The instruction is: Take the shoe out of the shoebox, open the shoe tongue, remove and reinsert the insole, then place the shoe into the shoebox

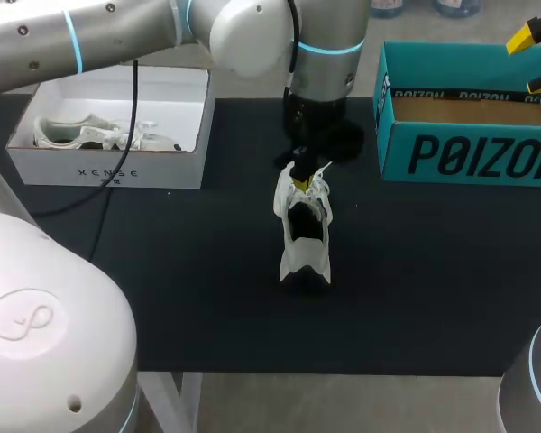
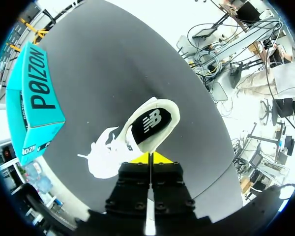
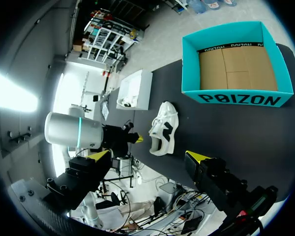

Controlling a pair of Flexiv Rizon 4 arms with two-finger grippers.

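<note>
Step in hand, as I judge it: opening the tongue. One white sneaker [image 1: 305, 236] is out on the black table mat [image 1: 162, 271], flat on its sole. The left gripper [image 2: 150, 158] is clenched on its upper edge; tongue or collar, can't tell. One black insole [image 2: 151, 123] is in the shoe. The right gripper [image 3: 148, 156] is spread wide, holding nothing, high near the one teal cardboard shoebox [image 1: 469, 158], which is empty. Next move likely calls for the left gripper to move to the shoe's opening. There is also one white open box [image 1: 108, 167], contents unclear.

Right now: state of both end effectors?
Left end effector: closed at the shoe collar; grip can't be told.
Right end effector: open, empty.
</note>
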